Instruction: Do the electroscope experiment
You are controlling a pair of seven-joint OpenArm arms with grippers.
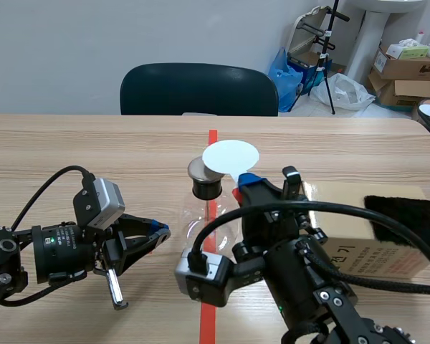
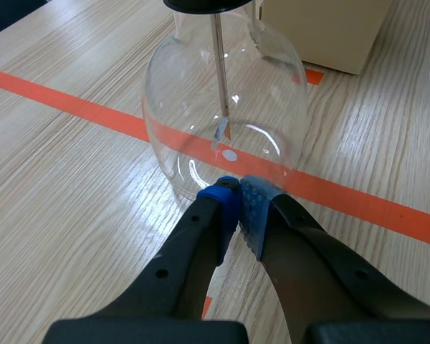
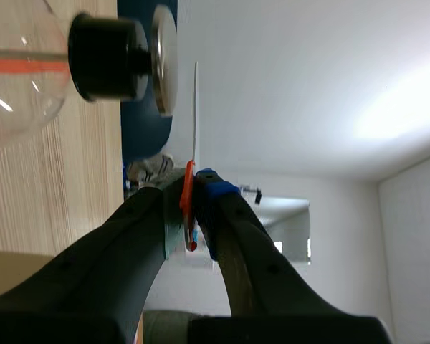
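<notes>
- Glass flask [image 1: 201,223] with a metal cap [image 1: 198,169] stands on the wooden table [image 1: 93,143]
- Right claw [image 3: 193,215] pinches a white disc [image 1: 231,156], held just beside the cap
- Left claw [image 2: 238,193] is pressed together, just beside the flask's base

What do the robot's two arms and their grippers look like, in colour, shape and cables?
Both arms are black and jointed. The left gripper and right gripper have thick black fingers with blue dotted pads. Each wrist carries a silver-grey box, from which black cables run.

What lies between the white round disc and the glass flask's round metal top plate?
Nothing: the right wrist view shows a narrow bare gap between white disc and metal plate.
</notes>
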